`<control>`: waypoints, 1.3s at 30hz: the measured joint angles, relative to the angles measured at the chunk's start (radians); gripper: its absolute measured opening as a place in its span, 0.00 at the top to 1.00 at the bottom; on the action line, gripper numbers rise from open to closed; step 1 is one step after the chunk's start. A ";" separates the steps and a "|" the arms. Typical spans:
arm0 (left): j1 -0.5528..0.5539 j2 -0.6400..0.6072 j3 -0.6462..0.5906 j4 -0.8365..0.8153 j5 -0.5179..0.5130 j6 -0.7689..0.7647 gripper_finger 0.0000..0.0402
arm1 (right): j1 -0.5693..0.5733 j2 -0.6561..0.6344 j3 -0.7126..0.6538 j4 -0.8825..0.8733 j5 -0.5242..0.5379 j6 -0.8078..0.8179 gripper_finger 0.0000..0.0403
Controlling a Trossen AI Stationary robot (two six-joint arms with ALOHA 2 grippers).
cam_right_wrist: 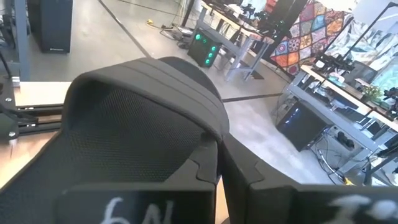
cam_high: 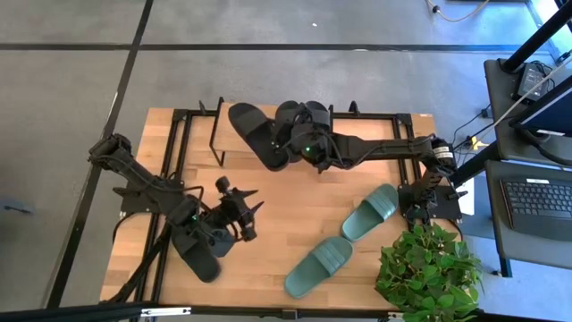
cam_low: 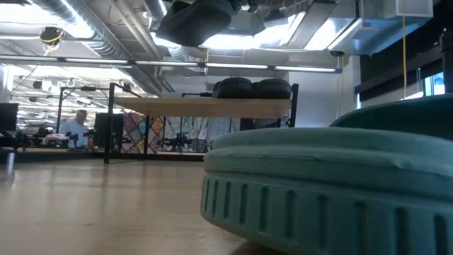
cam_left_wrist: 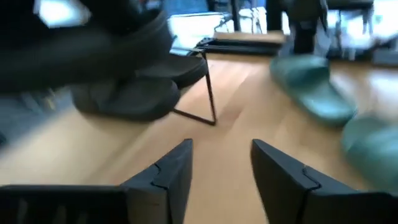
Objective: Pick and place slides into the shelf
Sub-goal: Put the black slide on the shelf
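My right gripper (cam_right_wrist: pixel 219 171) is shut on a black slide (cam_high: pixel 256 134), which it holds in the air over the shelf (cam_low: pixel 205 107) at the table's far side. In the low view this slide (cam_low: pixel 195 18) hangs high above the plank. Two more black slides (cam_low: pixel 251 88) rest sole-down on the shelf top. Another black slide (cam_high: pixel 198 253) lies on the table under my left arm. Two green slides (cam_high: pixel 371 212) (cam_high: pixel 319 266) lie sole-down on the table's right half. My left gripper (cam_left_wrist: pixel 221 168) is open over the table's middle left, with nothing between its fingers. My right gripper pinches the black slide's wide strap at its edge (cam_right_wrist: pixel 208 140) between the two fingers. The fingers come roughly level from the table's right side. The slide is lifted clear above the shelf, strap side toward the gripper.
A potted green plant (cam_high: pixel 424 268) stands at the table's near right corner. The shelf's thin black legs (cam_left_wrist: pixel 208 93) stand on the table. Bare wood lies between my left gripper and the green slides. Desks with a laptop (cam_high: pixel 536 201) stand beyond the right edge.
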 joint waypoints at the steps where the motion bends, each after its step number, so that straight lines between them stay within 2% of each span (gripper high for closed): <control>1: 0.001 0.000 0.000 0.001 -0.003 0.088 0.62 | 0.000 0.000 0.000 -0.002 0.000 0.000 0.98; 6: -0.001 0.000 0.000 0.021 -0.014 0.438 0.62 | 0.000 0.000 0.000 -0.001 0.000 0.000 0.98; 12: 0.001 0.000 0.000 0.028 -0.249 0.663 0.62 | 0.000 0.000 0.000 -0.002 0.000 0.000 0.98; 14: 0.011 0.000 0.000 0.028 -0.291 0.743 0.62 | 0.000 0.000 0.000 -0.002 0.000 0.006 0.98; 16: 0.031 0.000 0.000 0.028 -0.294 0.799 0.62 | 0.000 0.000 0.000 -0.002 -0.003 0.027 0.97; 20: 0.093 0.000 0.000 0.035 -0.226 0.817 0.62 | 0.000 0.000 0.000 -0.002 -0.029 0.033 0.98; 22: 0.110 0.001 0.000 0.064 -0.224 0.839 0.62 | 0.000 0.000 0.000 -0.003 -0.029 0.032 0.98; 30: 0.096 0.001 0.000 0.280 -0.185 1.142 0.62 | -0.004 0.000 0.000 -0.003 -0.029 0.054 0.98; 39: 0.111 0.001 0.000 0.284 -0.194 1.217 0.62 | -0.004 0.000 0.000 -0.003 -0.029 0.053 0.98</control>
